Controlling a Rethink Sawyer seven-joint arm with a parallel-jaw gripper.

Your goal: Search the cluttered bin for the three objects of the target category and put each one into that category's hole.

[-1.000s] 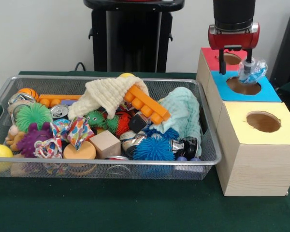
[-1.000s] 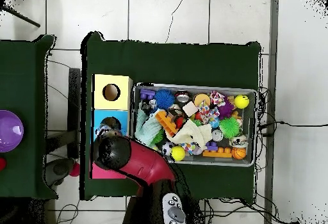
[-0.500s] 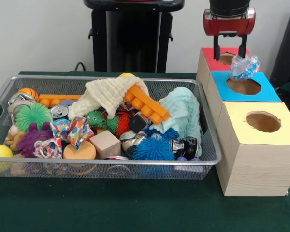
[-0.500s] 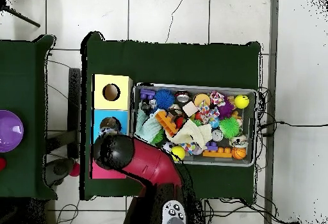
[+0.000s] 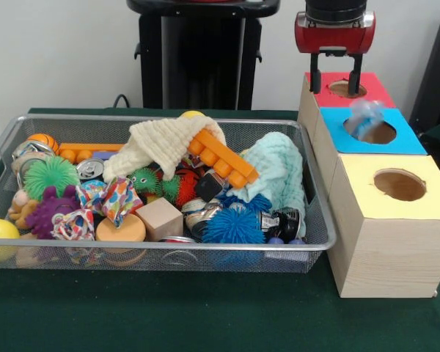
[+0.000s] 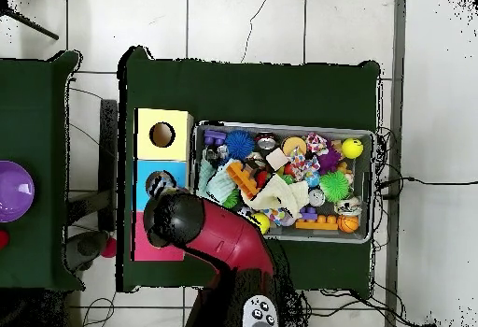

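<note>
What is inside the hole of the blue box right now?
A crumpled clear plastic bottle sits in the blue box's hole, its top still poking out. The open gripper is above, empty. Anything deeper inside the box is hidden.

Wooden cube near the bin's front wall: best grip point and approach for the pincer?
Come straight down on the wooden cube and pinch its two side faces: they are flat and parallel, and its top is uncovered. The round wooden disc lies close on one side and a can on the other, so finger room looks tight.
</note>
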